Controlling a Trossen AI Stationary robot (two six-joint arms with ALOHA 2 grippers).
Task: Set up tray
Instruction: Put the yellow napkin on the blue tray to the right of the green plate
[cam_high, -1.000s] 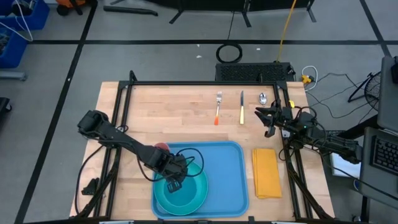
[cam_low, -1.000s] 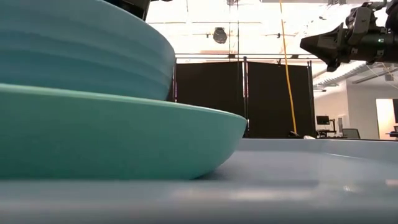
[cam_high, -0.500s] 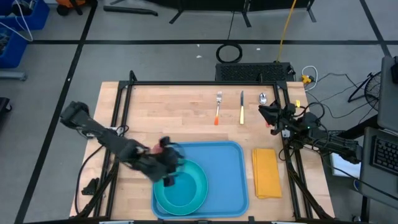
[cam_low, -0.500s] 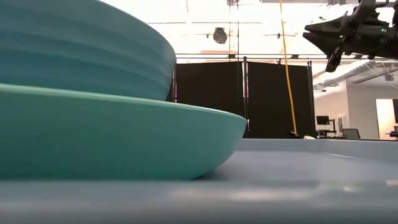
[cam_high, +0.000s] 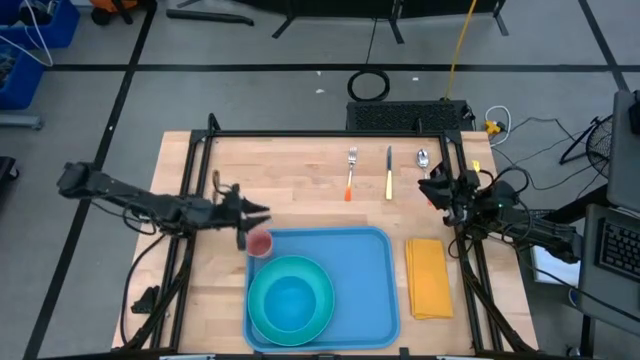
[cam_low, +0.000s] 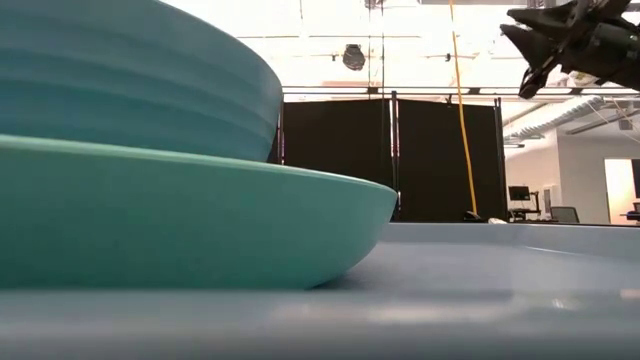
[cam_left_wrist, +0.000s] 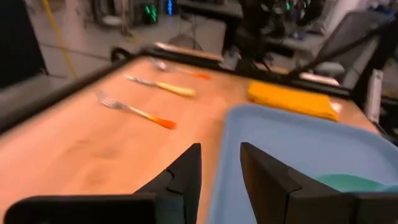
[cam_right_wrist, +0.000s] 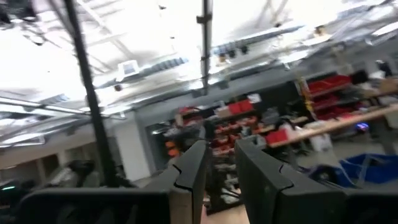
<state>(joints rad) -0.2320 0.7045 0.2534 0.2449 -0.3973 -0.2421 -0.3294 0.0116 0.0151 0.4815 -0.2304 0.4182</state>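
The light-blue tray (cam_high: 365, 275) lies at the table's near edge. On its left half sits a teal plate (cam_high: 290, 300) with a teal bowl (cam_low: 130, 70) on top. A red cup (cam_high: 260, 243) stands at the tray's far left corner. My left gripper (cam_high: 250, 214) hovers over the bare wood just beyond that cup, pointing toward the table's right; it is open and empty. My right gripper (cam_high: 435, 188) is raised at the right side near the spoon (cam_high: 422, 158), tipped upward, open and empty.
A fork (cam_high: 351, 172) with an orange handle, a knife (cam_high: 389, 172) with a yellow handle and the spoon lie in a row on the far half of the table. A folded yellow napkin (cam_high: 428, 277) lies right of the tray. Bare wood stretches left of the tray.
My left gripper has drawn back from over the bowl and plate, up and toward the table's left and far side, off the tray; it now points right, beside the red cup. My right gripper has tipped upward and risen slightly. Plate and bowl have stayed put.
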